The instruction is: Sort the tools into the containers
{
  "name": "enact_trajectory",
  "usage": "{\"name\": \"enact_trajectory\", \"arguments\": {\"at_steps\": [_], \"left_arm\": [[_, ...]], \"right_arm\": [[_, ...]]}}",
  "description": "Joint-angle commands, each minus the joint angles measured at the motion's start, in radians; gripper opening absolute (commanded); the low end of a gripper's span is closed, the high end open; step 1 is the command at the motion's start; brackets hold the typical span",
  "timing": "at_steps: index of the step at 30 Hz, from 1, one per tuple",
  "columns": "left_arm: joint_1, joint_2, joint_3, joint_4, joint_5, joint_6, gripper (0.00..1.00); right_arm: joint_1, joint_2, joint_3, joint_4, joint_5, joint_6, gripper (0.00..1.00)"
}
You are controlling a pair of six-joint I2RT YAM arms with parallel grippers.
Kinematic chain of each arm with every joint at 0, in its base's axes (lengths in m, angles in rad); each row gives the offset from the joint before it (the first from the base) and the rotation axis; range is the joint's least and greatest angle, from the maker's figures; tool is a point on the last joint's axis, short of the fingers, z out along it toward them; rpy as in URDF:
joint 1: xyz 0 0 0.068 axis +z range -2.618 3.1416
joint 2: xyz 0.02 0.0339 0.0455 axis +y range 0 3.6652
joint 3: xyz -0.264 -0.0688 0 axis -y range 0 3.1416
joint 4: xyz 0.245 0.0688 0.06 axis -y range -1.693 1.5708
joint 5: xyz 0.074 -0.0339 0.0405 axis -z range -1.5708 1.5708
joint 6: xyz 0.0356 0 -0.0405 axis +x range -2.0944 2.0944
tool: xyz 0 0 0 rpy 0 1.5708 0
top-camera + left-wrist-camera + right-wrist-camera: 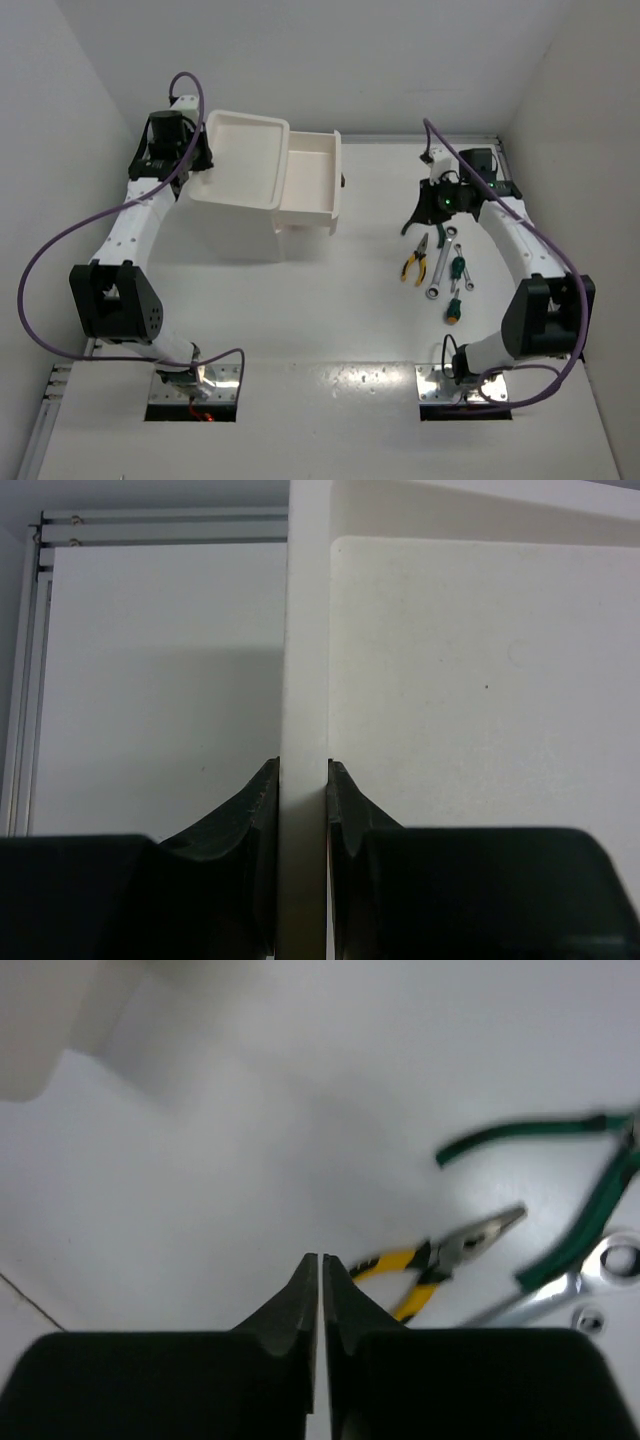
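Observation:
The white cabinet [240, 215] stands at the back left, with a rimmed tray top [222, 188] and one drawer [300, 210] pulled out to the right. My left gripper [199, 163] is shut on the tray's left rim [305, 680], one finger on each side of the wall. My right gripper [410, 226] is shut and empty, well above the table beside the tools. Yellow-and-black pliers [415, 263] [440, 1265], green-handled pliers [438, 238] [590, 1195], two silver wrenches [440, 268] [555, 1292] and two green-handled screwdrivers [457, 270] lie in a cluster at the right.
White walls close in the table on the left, back and right. The second screwdriver [453, 309] lies nearest the right arm's base. The open drawer's dark handle [342, 181] faces the tools.

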Motion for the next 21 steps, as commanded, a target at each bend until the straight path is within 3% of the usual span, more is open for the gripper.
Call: {"name": "enact_trajectory", "arguments": {"at_steps": [1, 3, 4, 9, 14, 21], "left_arm": [[-0.007, 0.019, -0.065, -0.178, 0.008, -0.088, 0.0], [-0.007, 0.01, -0.065, -0.178, 0.008, -0.088, 0.0], [-0.007, 0.01, -0.065, -0.178, 0.008, -0.088, 0.0], [-0.007, 0.0, -0.065, -0.178, -0.001, -0.088, 0.0], [-0.007, 0.0, -0.074, -0.178, -0.002, -0.088, 0.0], [-0.007, -0.009, -0.074, -0.178, -0.002, -0.088, 0.0]], "right_arm": [[0.046, -0.028, -0.031, -0.095, 0.317, 0.259, 0.0], [0.057, 0.002, -0.031, -0.154, 0.407, 0.333, 0.0], [0.057, 0.002, -0.031, -0.167, 0.424, 0.358, 0.14], [0.067, 0.002, -0.139, -0.155, 0.51, 0.533, 0.25], [0.067, 0.013, -0.217, -0.101, 0.579, 0.616, 0.46], [0.055, 0.093, -0.249, -0.012, 0.552, 0.607, 0.45]]}}
